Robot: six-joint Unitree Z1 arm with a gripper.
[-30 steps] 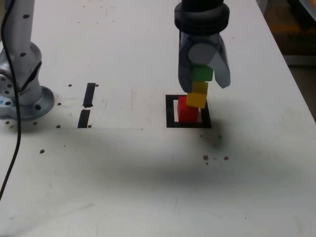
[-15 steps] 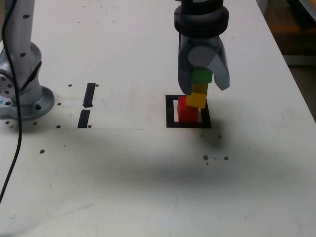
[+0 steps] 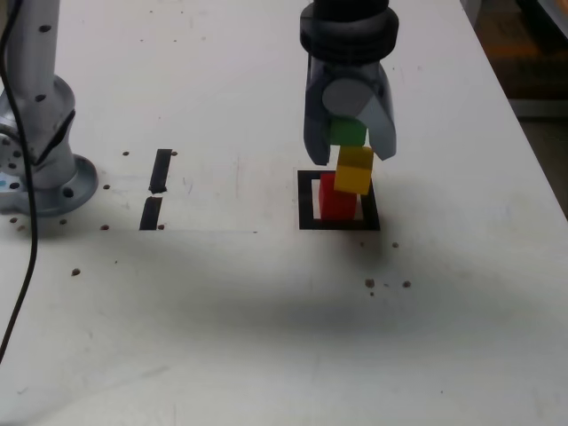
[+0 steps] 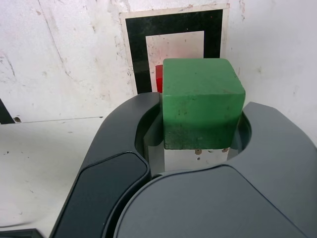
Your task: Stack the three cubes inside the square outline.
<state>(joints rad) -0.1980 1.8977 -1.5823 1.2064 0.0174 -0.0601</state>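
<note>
Pincer [image 3: 350, 133] closed on the small solid green cube [image 4: 200, 101]

Just below the pincer, a small yellow cube [image 3: 354, 169] sits skewed on a small red cube [image 3: 335, 197], inside the thick black tape square outline [image 3: 306, 200] on the white tabletop [image 3: 222, 302].

A broad white table [image 3: 222, 337] fills nearly the whole exterior view, its top scuffed and flecked with small dark specks [image 3: 388, 284] and faint scratches. Two short black tape strips [image 3: 156, 189] lie end to end toward the exterior view's left. A soft grey shadow runs across the near part of the top. Past the table's edge at the exterior view's right, a strip of brownish floor [image 3: 537, 133] shows, dim and blurred
</note>
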